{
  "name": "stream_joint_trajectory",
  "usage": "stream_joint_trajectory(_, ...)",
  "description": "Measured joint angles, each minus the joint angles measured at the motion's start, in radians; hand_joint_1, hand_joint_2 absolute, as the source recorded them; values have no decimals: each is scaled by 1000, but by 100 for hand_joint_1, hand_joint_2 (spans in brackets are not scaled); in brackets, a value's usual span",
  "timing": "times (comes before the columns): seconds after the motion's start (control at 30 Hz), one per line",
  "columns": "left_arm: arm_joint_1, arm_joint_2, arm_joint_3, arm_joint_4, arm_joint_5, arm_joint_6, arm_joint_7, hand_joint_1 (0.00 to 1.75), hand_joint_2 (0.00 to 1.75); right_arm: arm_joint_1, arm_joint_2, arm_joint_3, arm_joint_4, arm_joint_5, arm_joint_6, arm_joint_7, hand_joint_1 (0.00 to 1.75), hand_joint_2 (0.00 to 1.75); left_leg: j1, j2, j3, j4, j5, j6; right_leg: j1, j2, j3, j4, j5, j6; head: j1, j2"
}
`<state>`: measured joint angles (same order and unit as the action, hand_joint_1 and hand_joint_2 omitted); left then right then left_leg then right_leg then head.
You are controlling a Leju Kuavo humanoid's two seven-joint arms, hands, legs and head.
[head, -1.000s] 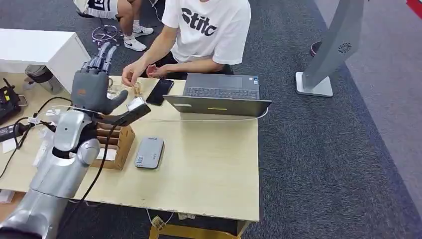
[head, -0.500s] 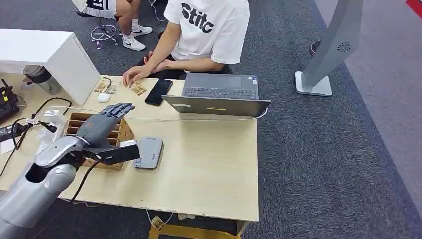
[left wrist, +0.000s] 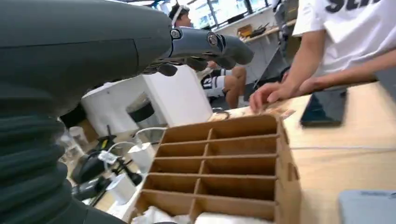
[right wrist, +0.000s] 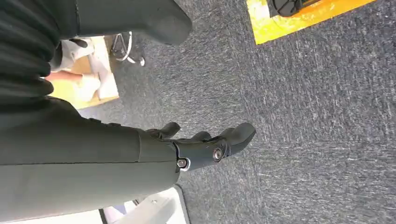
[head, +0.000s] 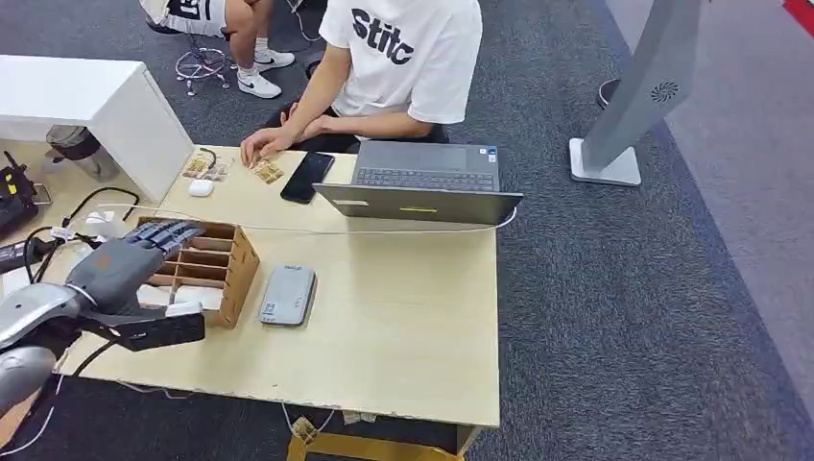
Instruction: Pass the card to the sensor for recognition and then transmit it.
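Observation:
A wooden box (head: 226,274) with several compartments stands at the table's left. White cards (head: 197,296) lie in its nearest compartment and also appear as white cards (left wrist: 219,218) in the left wrist view. The grey flat sensor (head: 288,295) lies just right of the box. My left hand (head: 120,267) hovers over the box's left side with fingers (left wrist: 205,45) stretched out and apart, holding nothing. My right hand (right wrist: 201,147) hangs over the carpet, loosely spread and empty.
A person in a white shirt (head: 408,53) sits at the far side, one hand (head: 259,146) on small items. A black phone (head: 307,177) and an open laptop (head: 422,182) lie beyond the sensor. Cables and devices (head: 58,235) crowd the left edge.
My left arm has dropped from raised high above the table to low over the box's near left side. The hand stayed spread and empty. The person's hand barely moved.

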<state>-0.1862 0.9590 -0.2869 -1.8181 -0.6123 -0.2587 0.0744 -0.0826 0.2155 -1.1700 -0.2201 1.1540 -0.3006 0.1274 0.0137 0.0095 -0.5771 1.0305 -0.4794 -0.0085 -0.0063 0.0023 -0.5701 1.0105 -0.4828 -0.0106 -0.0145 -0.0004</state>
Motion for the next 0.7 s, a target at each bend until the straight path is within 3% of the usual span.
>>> stream_joint_trajectory(0.13, 67, 16, 34, -6, 3, 13, 8, 0, 175, 0, 0, 0, 0, 0, 0, 1, 0, 175, 0, 0, 0, 0, 0, 0, 0, 0, 0, 0, 0, 0, 0, 0)
stream_joint_trajectory(0.47, 163, 2, 83, -2, -39, 32, 5, 0, 175, 0, 0, -2, 0, 13, -3, 6, 0, 175, 0, -1, 0, 0, 0, 0, 0, -1, 0, 0, 0, 0, 0, 0)
stream_joint_trajectory(0.57, 167, -31, 83, 21, -105, 79, -3, 0, 175, 0, 0, -2, 0, 20, -5, 5, 0, 175, 0, -2, 0, 0, 0, 0, 0, -2, 1, 0, 0, 0, 0, 0)
stream_joint_trajectory(0.7, 178, -113, 83, 52, -228, 182, 12, 0, 175, -1, 0, -2, 0, 28, -22, -5, 0, 175, 0, -2, 0, 0, 0, 0, 0, -2, 1, 0, 0, 0, 0, 0)
